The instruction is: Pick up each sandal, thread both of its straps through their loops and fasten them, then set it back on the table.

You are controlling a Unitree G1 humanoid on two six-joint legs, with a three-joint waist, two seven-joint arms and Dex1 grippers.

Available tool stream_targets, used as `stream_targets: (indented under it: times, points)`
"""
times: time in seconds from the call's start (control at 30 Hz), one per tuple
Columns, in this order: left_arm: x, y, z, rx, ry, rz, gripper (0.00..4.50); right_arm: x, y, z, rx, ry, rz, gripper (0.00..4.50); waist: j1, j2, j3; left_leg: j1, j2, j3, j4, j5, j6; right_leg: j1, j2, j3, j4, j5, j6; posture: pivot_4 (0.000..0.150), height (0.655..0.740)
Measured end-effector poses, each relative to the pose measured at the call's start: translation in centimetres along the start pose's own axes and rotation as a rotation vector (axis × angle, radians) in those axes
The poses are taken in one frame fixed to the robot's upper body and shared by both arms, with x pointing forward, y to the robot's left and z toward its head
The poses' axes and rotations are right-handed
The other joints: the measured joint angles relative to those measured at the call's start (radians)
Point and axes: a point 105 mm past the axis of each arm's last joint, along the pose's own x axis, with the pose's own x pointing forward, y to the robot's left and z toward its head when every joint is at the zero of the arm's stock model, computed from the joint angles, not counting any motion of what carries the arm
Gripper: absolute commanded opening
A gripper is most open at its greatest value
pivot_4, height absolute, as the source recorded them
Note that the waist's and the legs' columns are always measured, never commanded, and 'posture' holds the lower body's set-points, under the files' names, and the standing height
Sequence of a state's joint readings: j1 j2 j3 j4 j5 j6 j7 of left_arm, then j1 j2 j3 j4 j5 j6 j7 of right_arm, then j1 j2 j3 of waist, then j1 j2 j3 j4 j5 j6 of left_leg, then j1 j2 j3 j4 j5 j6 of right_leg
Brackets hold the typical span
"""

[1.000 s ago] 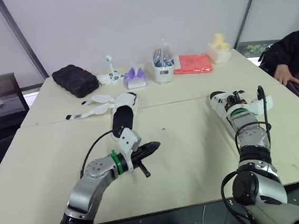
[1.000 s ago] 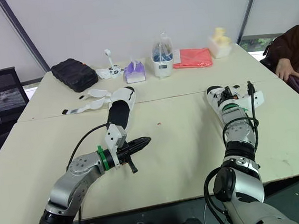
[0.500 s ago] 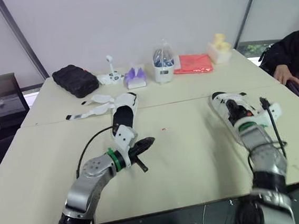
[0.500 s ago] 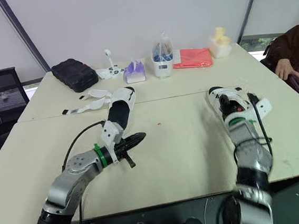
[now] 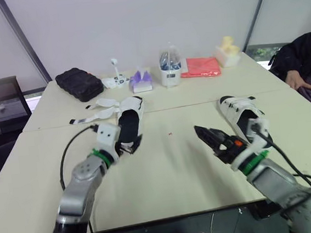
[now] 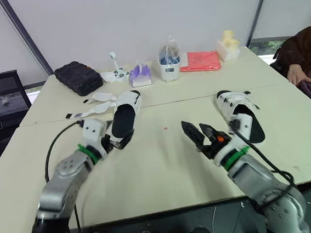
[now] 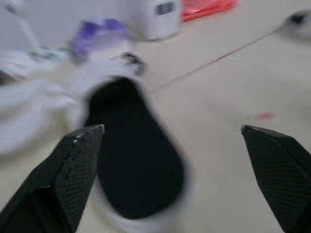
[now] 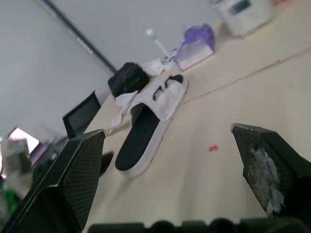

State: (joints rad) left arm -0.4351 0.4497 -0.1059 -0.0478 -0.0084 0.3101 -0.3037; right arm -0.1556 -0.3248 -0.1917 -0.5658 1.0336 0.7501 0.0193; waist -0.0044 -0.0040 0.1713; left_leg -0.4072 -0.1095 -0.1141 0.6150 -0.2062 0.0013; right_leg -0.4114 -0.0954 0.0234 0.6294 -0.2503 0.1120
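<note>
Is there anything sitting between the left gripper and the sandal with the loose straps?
Nothing visible does. The left gripper, its fingers open, sits right at the heel end of the white sandal with a black footbed.

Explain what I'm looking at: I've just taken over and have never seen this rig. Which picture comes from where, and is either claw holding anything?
This is a humanoid robot with two arms, each ending in a black two-fingered gripper. The two wide pictures come from cameras in its head, looking down over the arms at a table. The other two come from a camera on each wrist, looking out between that gripper's fingers.

The left gripper is open at the heel of the left sandal, whose straps lie undone, spread on the table. The right gripper is open too, over bare table, with the right sandal beside it. Neither holds anything.

Along the far edge are a black case, a white tub and a red cloth. A person sits at the right.
</note>
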Motion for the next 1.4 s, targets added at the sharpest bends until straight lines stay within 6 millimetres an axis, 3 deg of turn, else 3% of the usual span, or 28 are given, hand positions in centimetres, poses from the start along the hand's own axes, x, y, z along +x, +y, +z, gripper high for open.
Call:
stream_targets:
  times: [0.07, 0.17, 0.27, 0.4, 0.53, 0.63, 0.77, 0.87, 1.13, 1.23, 1.4]
  points:
    - [1.4, 0.8, 0.1, 0.153, 0.000, 0.036, 4.46, 0.8, 0.0, -0.3, -0.031, 0.004, 0.008, 4.50, 0.008, 0.000, 0.000, 0.000, -0.001, 0.000, -0.002, 0.000, 0.000, 0.000, 0.001, 0.000, -0.001, 0.000, 0.001, 0.150, 0.7400]
    - [2.4, 0.9, -1.1, 0.231, 0.031, 0.045, 4.46, 1.4, -0.2, -0.9, -0.048, 0.009, 0.003, 4.50, 0.016, 0.000, 0.000, -0.003, -0.001, 0.000, -0.002, -0.002, 0.000, -0.004, 0.000, 0.000, 0.000, 0.000, 0.003, 0.150, 0.7400]
    - [4.7, 1.7, -2.2, 0.339, 0.082, 0.052, 4.46, 1.9, -0.6, -1.0, -0.068, -0.006, -0.014, 4.50, 0.023, -0.002, 0.000, -0.009, -0.002, -0.001, -0.001, -0.001, -0.001, -0.010, 0.000, -0.001, 0.002, 0.001, 0.004, 0.150, 0.7400]
    - [7.5, 2.6, -0.7, 0.438, 0.054, 0.095, 4.46, 2.4, -0.5, -1.3, -0.081, -0.022, -0.016, 4.50, 0.017, -0.003, 0.000, -0.010, -0.002, 0.000, 0.000, 0.000, -0.001, -0.011, 0.000, -0.001, 0.002, 0.003, 0.006, 0.150, 0.7400]
    - [10.0, 1.9, 0.7, 0.502, 0.048, 0.109, 4.46, 2.7, -0.6, -1.2, -0.088, -0.050, -0.032, 4.50, 0.017, -0.006, 0.001, -0.011, -0.002, -0.001, 0.000, 0.000, -0.001, -0.012, 0.001, -0.001, 0.003, 0.003, 0.006, 0.150, 0.7400]
    - [11.1, 0.6, 1.2, 0.620, 0.088, 0.065, 3.62, 2.9, -0.5, -1.1, -0.090, -0.065, -0.038, 4.50, 0.016, -0.006, 0.001, -0.011, -0.003, 0.000, 0.000, -0.001, -0.001, -0.012, 0.000, -0.001, 0.003, 0.003, 0.007, 0.150, 0.7400]
    - [11.0, -0.6, -1.0, 0.715, 0.180, 0.019, 1.51, 3.0, -0.5, -1.1, -0.099, -0.077, -0.050, 4.50, 0.001, -0.007, 0.001, -0.011, -0.003, 0.001, 0.000, -0.001, -0.001, -0.013, 0.001, -0.001, 0.005, 0.003, 0.007, 0.150, 0.7400]
    - [11.1, -0.2, -0.6, 0.764, 0.176, 0.051, 0.04, 2.7, -1.0, -1.1, -0.102, -0.089, -0.077, 4.50, -0.005, -0.007, 0.001, -0.011, -0.002, 0.000, 0.000, -0.001, -0.001, -0.013, 0.001, -0.001, 0.005, 0.003, 0.007, 0.150, 0.7400]
    - [10.9, 0.3, -0.5, 0.950, 0.153, 0.060, 0.04, 2.4, -1.3, -1.2, -0.105, -0.097, -0.097, 4.50, -0.007, -0.007, 0.001, -0.010, -0.003, 0.000, 0.001, -0.001, -0.001, -0.013, 0.001, -0.001, 0.007, 0.003, 0.007, 0.150, 0.7400]
    - [10.3, 0.1, -0.6, 1.099, 0.049, 0.012, 0.04, 2.4, -1.5, -0.8, -0.127, -0.103, -0.094, 4.50, -0.007, -0.007, 0.001, -0.010, -0.002, 0.001, 0.001, -0.001, -0.001, -0.014, 0.001, 0.000, 0.007, 0.003, 0.007, 0.150, 0.7400]
    - [9.2, -1.3, -0.1, 1.173, -0.153, -0.087, 0.04, 2.0, -1.9, 0.2, -0.174, -0.103, -0.071, 4.50, -0.006, -0.007, 0.001, -0.010, -0.002, 0.001, 0.001, -0.001, -0.001, -0.014, 0.001, 0.000, 0.006, 0.003, 0.007, 0.150, 0.7400]
